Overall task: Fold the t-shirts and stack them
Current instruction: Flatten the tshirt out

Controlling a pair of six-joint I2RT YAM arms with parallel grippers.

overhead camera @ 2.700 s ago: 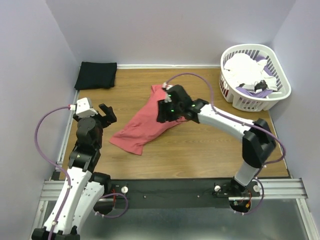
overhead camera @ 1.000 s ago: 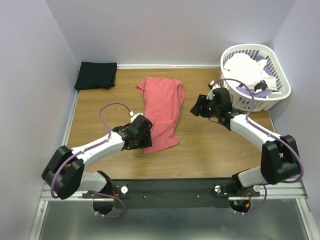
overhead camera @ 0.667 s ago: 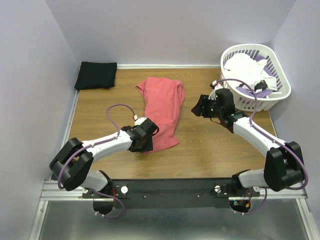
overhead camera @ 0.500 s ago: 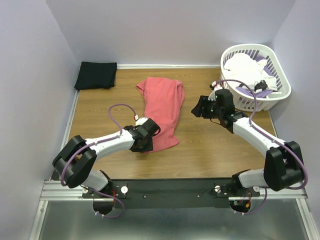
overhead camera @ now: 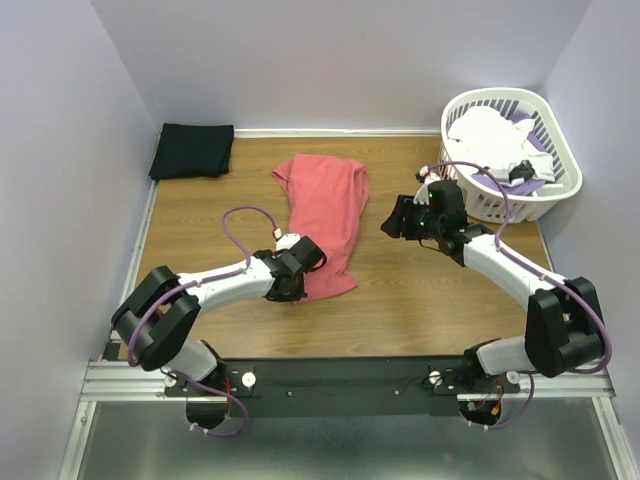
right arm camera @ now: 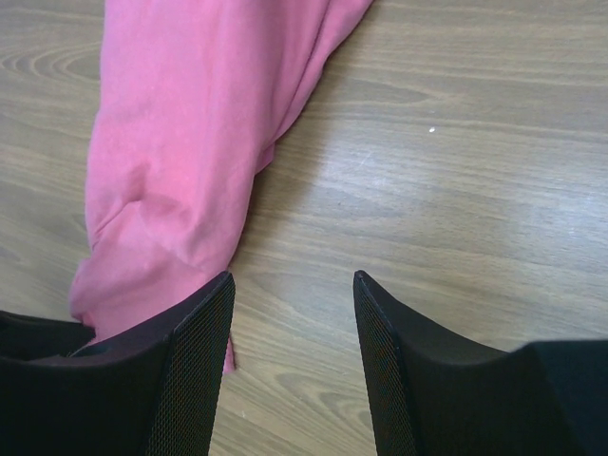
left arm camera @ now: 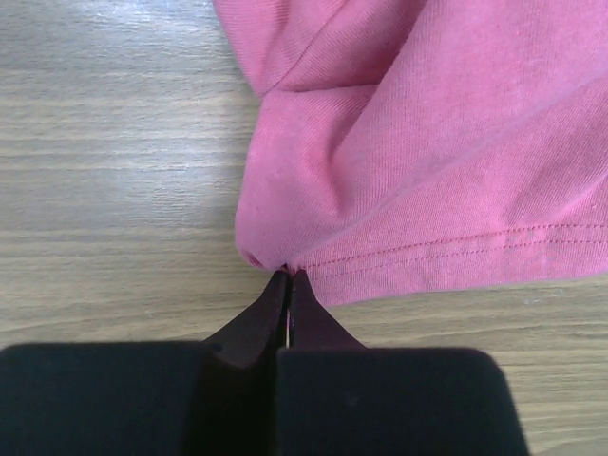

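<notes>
The coral-red t-shirt (overhead camera: 322, 212) lies lengthwise mid-table, its hem toward me. My left gripper (overhead camera: 290, 288) sits low at the hem's near-left corner. In the left wrist view its jaws (left arm camera: 288, 276) are shut, and the corner of the coral-red t-shirt (left arm camera: 418, 161) puckers right at the tips. My right gripper (overhead camera: 396, 221) hovers open over bare wood just right of the shirt. In the right wrist view, the gap (right arm camera: 293, 285) holds nothing and the coral-red t-shirt (right arm camera: 180, 142) lies to its left. The black t-shirt (overhead camera: 192, 150) rests folded in the far left corner.
A white slatted basket (overhead camera: 500, 207) heaped with white and lilac cloth stands at the far right corner, close behind my right arm. Walls close the table on the left, back and right. A black rail runs along the near edge.
My left gripper came down from high on the left to the hem and closed on the shirt's near-left corner. The right gripper stayed open and moved right.
</notes>
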